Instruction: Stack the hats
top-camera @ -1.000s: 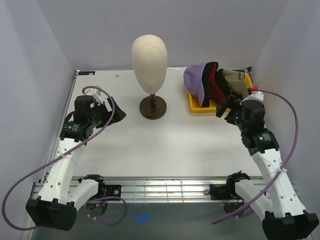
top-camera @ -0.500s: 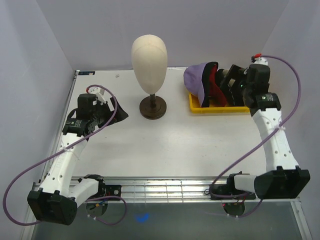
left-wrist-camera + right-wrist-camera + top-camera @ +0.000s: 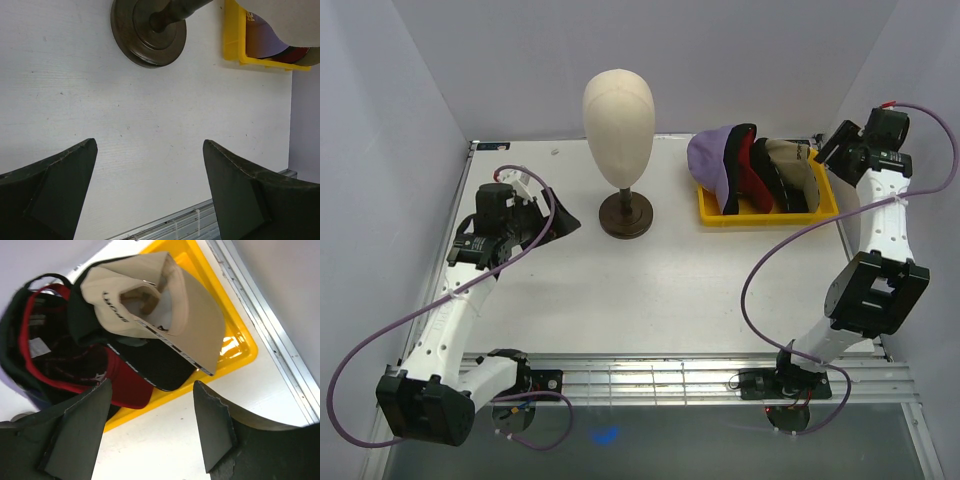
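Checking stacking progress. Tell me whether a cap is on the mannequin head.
No, the mannequin head stands bare, and the caps sit bunched in the yellow bin.

We see the mannequin head (image 3: pixel 618 110) upright on its stand (image 3: pixel 626 216), toward the back of the table (image 3: pixel 650 290). Right of the mannequin head sits a tray (image 3: pixel 760 220), and in it the hats (image 3: pixel 740 170) stand nested side by side in a row.

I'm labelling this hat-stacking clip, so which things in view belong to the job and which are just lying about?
Job: lavender cap, red cap, black caps, tan cap.
Lying about: mannequin head, dark stand, yellow tray holding the caps.
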Motion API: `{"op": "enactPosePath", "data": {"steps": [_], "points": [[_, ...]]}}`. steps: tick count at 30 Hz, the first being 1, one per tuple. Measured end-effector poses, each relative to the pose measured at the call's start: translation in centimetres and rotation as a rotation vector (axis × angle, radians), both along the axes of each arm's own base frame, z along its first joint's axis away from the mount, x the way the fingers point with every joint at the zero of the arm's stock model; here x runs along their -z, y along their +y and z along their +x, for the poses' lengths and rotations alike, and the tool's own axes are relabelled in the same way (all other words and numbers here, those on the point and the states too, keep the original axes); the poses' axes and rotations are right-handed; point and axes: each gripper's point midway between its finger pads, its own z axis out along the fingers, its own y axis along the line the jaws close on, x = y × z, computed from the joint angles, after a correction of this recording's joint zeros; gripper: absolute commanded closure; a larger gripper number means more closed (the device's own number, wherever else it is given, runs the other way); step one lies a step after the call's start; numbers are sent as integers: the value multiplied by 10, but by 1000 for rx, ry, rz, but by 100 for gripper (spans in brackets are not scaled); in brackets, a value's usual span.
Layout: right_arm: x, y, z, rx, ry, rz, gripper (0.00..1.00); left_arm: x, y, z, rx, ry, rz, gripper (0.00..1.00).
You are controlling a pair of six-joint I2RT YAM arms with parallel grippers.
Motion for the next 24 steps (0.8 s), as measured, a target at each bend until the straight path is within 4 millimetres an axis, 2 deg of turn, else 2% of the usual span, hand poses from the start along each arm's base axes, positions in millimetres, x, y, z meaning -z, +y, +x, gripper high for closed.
{"op": "enactPosePath", "data": {"steps": [5, 11, 19, 24], "points": [[14, -14, -6, 14, 36, -9, 28, 5, -1, 0, 6, 1, -5, 3], [26, -11, 4, -18, 42, 7, 30, 8, -2, -1, 9, 6, -12, 3], [88, -1, 21, -63, 153, 56, 32, 6, -3, 0, 10, -2, -15, 3], [112, 3, 25, -81, 206, 45, 34, 8, -3, -1, 10, 2, -13, 3]]}}
